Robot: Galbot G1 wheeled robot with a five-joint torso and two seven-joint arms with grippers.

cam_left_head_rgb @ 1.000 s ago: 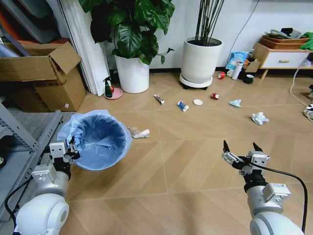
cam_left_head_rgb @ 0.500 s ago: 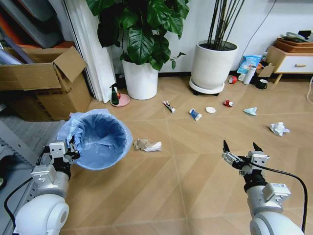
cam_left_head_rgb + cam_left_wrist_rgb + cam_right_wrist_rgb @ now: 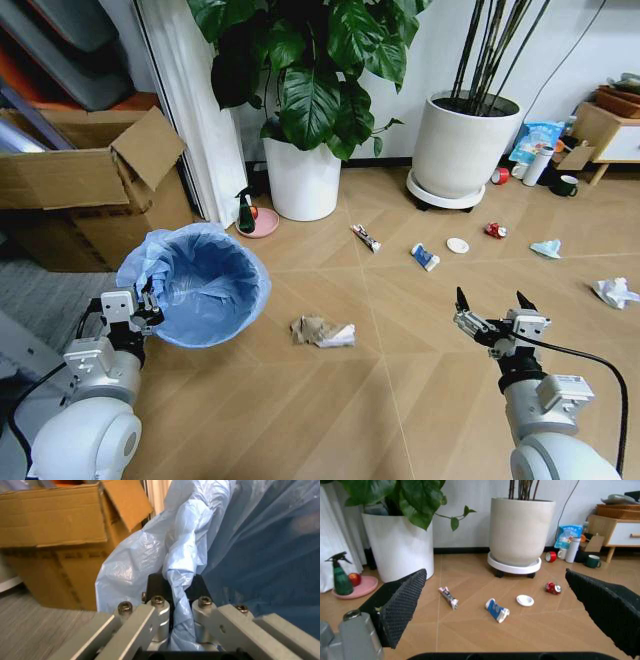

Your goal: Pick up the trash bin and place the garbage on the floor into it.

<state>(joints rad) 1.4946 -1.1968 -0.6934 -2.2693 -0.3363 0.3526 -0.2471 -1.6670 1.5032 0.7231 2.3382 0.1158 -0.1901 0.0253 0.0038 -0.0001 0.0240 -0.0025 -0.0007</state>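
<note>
While the left gripper (image 3: 148, 303) is closed on the rim of the trash bin (image 3: 205, 290), the bin hangs clear of the wooden floor (image 3: 330, 400) with its mouth tipped toward the camera. In the left wrist view the fingers (image 3: 159, 609) pinch a fold of the light blue bag liner (image 3: 182, 577) between their black pads, with no gap visible between them. A cardboard box (image 3: 80, 175) stands beyond the held bin, well apart from it.

The right gripper (image 3: 495, 303) hangs above bare floor with its jaws spread wide and nothing between them; the black ribbed pads (image 3: 402, 605) frame the scene in the right wrist view.

Garbage lies scattered ahead of the open jaws. A crumpled brownish paper wad (image 3: 322, 331) rests on the floor between the two grippers, nearer the bin. Farther out lie a slim wrapper (image 3: 448, 597), a blue-and-white wrapper (image 3: 497, 610), a white disc (image 3: 525, 600) and a red can (image 3: 552, 588), all separate from one another. A pale blue scrap (image 3: 546, 248) and a crumpled white paper wad (image 3: 613, 292) lie off to the right of the open jaws.

Two white plant pots (image 3: 303, 180) stand against the wall behind the litter.
</note>
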